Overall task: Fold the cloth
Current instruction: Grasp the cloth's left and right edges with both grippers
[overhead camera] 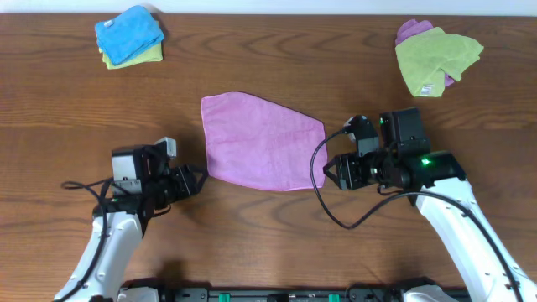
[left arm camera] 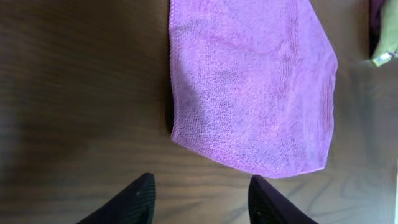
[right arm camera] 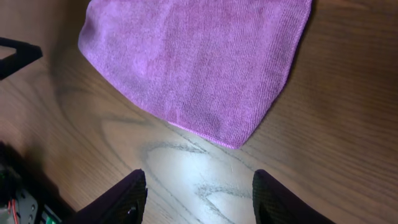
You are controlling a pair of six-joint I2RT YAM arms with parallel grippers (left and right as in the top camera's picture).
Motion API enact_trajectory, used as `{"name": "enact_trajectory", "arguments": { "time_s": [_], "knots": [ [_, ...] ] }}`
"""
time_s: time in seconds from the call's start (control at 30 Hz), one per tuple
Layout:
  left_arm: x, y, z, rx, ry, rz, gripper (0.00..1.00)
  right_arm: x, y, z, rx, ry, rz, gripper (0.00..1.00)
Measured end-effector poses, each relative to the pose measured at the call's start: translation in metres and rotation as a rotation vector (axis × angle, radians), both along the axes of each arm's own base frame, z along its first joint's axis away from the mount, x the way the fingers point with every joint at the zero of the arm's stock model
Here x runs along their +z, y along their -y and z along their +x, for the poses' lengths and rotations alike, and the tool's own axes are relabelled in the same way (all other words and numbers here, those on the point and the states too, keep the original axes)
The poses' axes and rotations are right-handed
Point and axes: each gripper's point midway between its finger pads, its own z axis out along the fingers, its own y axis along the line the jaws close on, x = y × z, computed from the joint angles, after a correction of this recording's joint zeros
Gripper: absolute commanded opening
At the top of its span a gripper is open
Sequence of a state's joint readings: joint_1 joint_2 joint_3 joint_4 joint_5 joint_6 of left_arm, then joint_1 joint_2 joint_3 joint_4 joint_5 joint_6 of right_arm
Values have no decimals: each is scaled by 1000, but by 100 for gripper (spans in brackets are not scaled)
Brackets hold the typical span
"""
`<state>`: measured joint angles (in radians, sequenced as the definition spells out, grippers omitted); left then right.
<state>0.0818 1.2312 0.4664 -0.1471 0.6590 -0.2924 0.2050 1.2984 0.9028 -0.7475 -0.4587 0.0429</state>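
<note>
At centre of the bench (overhead camera: 277, 243) — cloth (overhead camera: 262, 141), spread flat in a single layer, no fold showing, long side running from 10 o'clock to 4 o'clock. Just off its 8 o'clock corner, left fingers (left arm camera: 134, 202): parted wide, holding nothing, clear of the fabric, bare wood between the tips. Just off its 4 o'clock corner, right fingers (right arm camera: 121, 199): likewise parted wide and empty, near the rounded corner but not touching it. Well apart at 10 o'clock, blue cloth (overhead camera: 127, 32) stacked on a yellow-green one (overhead camera: 153, 55). Well apart at 2 o'clock — lime-green cloth (overhead camera: 438, 54) draped over a purple scrap (overhead camera: 411, 30).
</note>
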Motion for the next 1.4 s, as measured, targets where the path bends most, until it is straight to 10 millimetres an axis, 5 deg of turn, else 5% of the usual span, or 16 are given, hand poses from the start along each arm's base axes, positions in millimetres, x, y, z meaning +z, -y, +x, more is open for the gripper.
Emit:
{"name": "enact_trajectory", "arguments": {
  "time_s": [0.13, 0.23, 0.27, 0.53, 0.8, 1.17, 1.4],
  "knots": [
    [1, 0, 18, 1, 59, -12, 55, 2, -4, -2, 14, -3, 27, 44],
    [-9, 0, 26, 7, 54, -18, 58, 6, -10, 0, 34, 13, 54, 6],
    [-15, 0, 28, 7, 47, -23, 58, 8, -13, 1, 42, 24, 61, 2],
    [-35, 2, 44, 20, 45, -62, 59, 18, -44, 18, 120, 138, 101, 2],
    [-38, 7, 53, 31, 52, -126, 63, -21, -57, 35, 121, 64, 119, 2],
    [-36, 17, 55, 23, 39, -186, 63, -61, -75, 33, 162, -18, 109, 2],
    [-36, 49, 46, -71, 32, -194, 63, -83, -68, 34, 139, -56, 54, 2]
  ]
}}
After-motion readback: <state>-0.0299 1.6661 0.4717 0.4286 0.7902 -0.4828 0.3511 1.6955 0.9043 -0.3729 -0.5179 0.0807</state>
